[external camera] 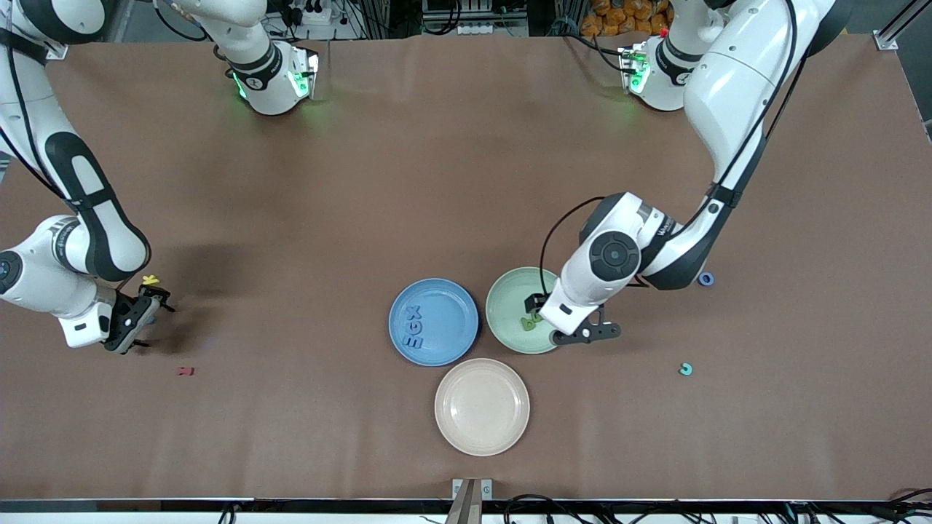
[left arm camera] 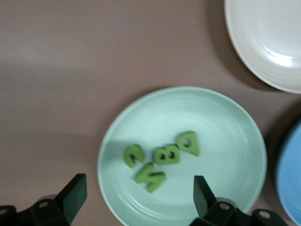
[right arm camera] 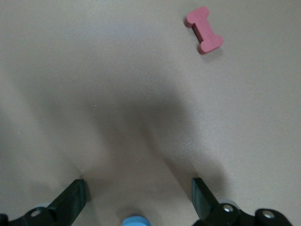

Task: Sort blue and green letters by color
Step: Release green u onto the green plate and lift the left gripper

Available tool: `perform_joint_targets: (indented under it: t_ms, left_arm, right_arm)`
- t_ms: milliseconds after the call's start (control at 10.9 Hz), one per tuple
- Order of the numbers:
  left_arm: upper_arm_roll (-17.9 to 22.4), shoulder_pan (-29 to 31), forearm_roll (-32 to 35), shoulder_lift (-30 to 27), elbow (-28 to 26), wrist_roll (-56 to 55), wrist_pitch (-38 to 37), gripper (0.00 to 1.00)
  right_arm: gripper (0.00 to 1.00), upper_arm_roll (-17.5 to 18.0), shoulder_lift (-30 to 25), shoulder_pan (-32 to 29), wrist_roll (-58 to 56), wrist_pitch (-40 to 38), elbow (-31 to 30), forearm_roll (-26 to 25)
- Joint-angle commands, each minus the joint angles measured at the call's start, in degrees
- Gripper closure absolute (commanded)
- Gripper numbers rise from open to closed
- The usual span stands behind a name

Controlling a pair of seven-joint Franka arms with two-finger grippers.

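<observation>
Green letters (left arm camera: 162,157) lying in the green plate (left arm camera: 235,141), blue letters (external camera: 414,325) in the blue plate (external camera: 459,306). Left end effector (left arm camera: 136,197) spread wide and empty over the green plate; right end effector (right arm camera: 136,197) wide near a blue piece (right arm camera: 135,221). Risk: nudging that piece away on closing, or mistaking red (right arm camera: 203,36) for blue.

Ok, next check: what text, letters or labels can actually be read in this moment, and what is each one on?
"EGX": blue letters lying in the blue plate.
"B", "P", "N": among the green letters in the green plate; the fourth is unclear.
Printed label on the left arm's wrist: too small to read.
</observation>
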Motion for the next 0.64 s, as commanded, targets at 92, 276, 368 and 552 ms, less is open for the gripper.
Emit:
perform_joint_targets:
  t_ms: [92,276,368,552]
  left_arm:
    - [4.5,4.0,2.2,-1.1,0.2,12.1,-0.9,0.0]
    - [4.5,9.2,2.2,-1.1,-0.1,21.0,-1.0,0.0]
    - [4.5,11.3,2.2,-1.1,-0.2,24.8,-1.0,0.0]
    - [4.6,15.4,2.2,-1.1,-0.4,28.7,-1.0,0.0]
  right_arm:
    - [0.0,0.1,0.9,-0.6,-1.1,-0.4,2.2,-0.2]
    - [0.0,0.0,0.7,-0.7,-1.0,-0.5,2.2,-0.6]
    - [0.0,-0.1,0.4,-0.7,-1.1,-0.7,2.2,-0.7]
    - [0.0,-0.5,0.3,-0.7,-1.1,-0.7,2.1,-1.3]
